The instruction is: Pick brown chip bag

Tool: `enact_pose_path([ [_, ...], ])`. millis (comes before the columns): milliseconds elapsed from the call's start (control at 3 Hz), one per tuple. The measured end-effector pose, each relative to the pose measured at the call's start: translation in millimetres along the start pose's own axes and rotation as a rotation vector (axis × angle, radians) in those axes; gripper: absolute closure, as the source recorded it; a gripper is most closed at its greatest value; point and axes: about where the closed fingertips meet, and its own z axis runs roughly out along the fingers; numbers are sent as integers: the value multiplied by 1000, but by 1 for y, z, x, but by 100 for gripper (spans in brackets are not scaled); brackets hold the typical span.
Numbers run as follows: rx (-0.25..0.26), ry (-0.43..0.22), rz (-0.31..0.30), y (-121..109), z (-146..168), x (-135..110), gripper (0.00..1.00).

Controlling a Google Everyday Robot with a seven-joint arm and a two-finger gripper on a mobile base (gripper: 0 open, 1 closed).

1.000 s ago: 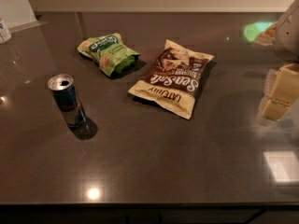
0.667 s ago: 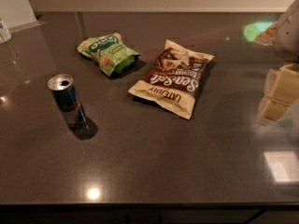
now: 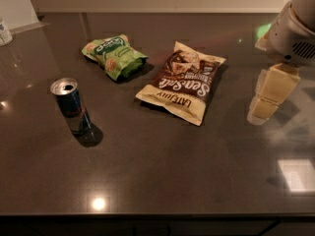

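The brown chip bag (image 3: 183,85) lies flat in the middle of the dark table, with its cream ends, white "Sea Salt" lettering and "LATE JULY" print facing me upside down. My gripper (image 3: 259,113) hangs at the right edge of the view, cream-coloured, under the white arm housing (image 3: 294,31). It is to the right of the bag, apart from it and well above the table top. It holds nothing that I can see.
A smaller green snack bag (image 3: 114,56) lies left of the brown bag. A blue drink can (image 3: 71,106) stands upright at the front left. A white object (image 3: 4,32) sits at the far left edge. The table's front edge (image 3: 157,214) runs along the bottom.
My gripper has moved a little to the left, toward the brown chip bag. The bags and the can have not moved.
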Motion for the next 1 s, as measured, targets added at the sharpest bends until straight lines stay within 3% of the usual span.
enact_pose_path([
  [333, 0, 13, 136, -21, 28, -10, 0],
  [667, 20, 47, 352, -49, 57, -18, 0],
  [1000, 23, 61, 509, -66, 74, -29, 0],
])
